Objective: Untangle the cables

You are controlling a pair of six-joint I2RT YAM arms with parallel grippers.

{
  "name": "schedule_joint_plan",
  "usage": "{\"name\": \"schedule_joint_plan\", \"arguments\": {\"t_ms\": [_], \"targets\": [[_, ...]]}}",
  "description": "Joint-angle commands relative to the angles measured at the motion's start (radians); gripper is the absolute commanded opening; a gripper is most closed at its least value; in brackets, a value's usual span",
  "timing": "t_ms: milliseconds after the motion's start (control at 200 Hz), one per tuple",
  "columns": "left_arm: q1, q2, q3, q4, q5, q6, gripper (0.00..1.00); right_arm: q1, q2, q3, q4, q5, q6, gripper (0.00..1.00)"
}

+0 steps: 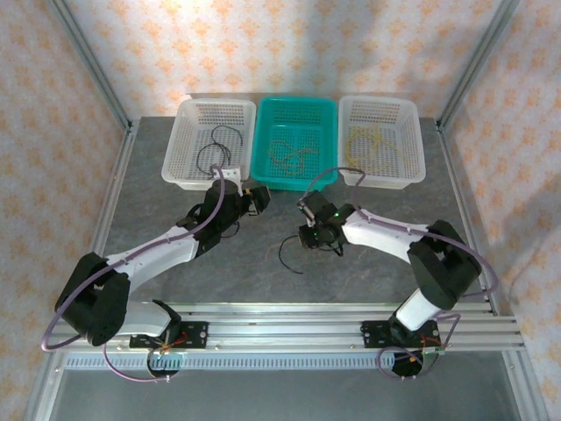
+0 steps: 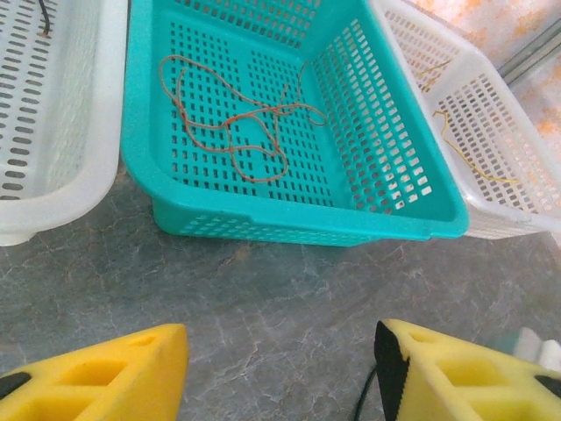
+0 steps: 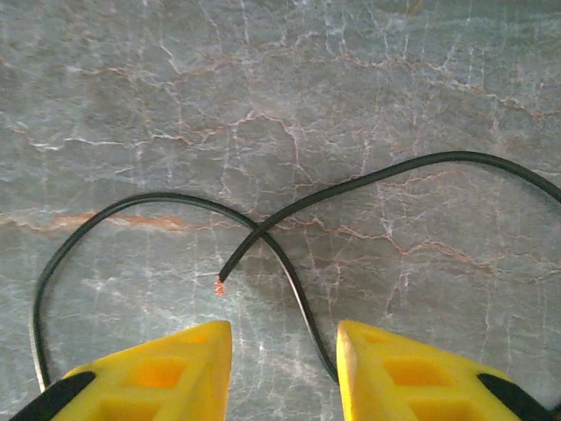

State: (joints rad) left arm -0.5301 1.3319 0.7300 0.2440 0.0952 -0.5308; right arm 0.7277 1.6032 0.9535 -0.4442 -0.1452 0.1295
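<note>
Since the black cable (image 3: 351,184) is thin, light and limp, the open right gripper (image 3: 282,333) should pinch it where it passes between the fingers (image 3: 412,377).

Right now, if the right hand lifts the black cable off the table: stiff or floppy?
Probably floppy: the black cable lies in loose curves, crossing itself, so it should droop. Likely light, being far thinner than the right hand's fingers. Thin and smooth-looking, it may slip.
</note>
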Motion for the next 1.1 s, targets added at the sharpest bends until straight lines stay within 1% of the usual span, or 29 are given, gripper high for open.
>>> {"name": "schedule_joint_plan", "arguments": {"t_ms": [0, 290, 511, 671, 756, 961, 1096], "targets": [[0.002, -0.019, 0.032, 0.020, -0.020, 0.006, 0.59, 0.005, 0.038, 0.039, -0.054, 0.045, -0.041, 0.35], [0.002, -0.026, 0.015, 0.023, -0.017, -0.003, 0.57, 0.010, 0.102, 0.067, -0.049, 0.023, -0.049, 0.33], [0.001, -0.021, 0.025, 0.021, -0.008, -0.006, 0.57, 0.010, 0.154, 0.064, -0.033, 0.048, -0.033, 0.31], [0.002, -0.020, 0.026, 0.016, -0.010, -0.003, 0.56, 0.011, 0.181, 0.053, -0.031, 0.027, -0.026, 0.23], [0.002, -0.029, 0.021, 0.014, -0.009, -0.005, 0.56, 0.012, 0.170, 0.041, -0.030, 0.035, -0.024, 0.17], [0.002, -0.046, 0.013, 0.008, -0.018, -0.003, 0.56, 0.012, 0.085, 0.021, 0.002, 0.010, -0.025, 0.05], [0.002, -0.055, 0.016, 0.012, -0.016, -0.003, 0.56, 0.011, 0.004, 0.008, 0.045, -0.001, -0.011, 0.01]]}}
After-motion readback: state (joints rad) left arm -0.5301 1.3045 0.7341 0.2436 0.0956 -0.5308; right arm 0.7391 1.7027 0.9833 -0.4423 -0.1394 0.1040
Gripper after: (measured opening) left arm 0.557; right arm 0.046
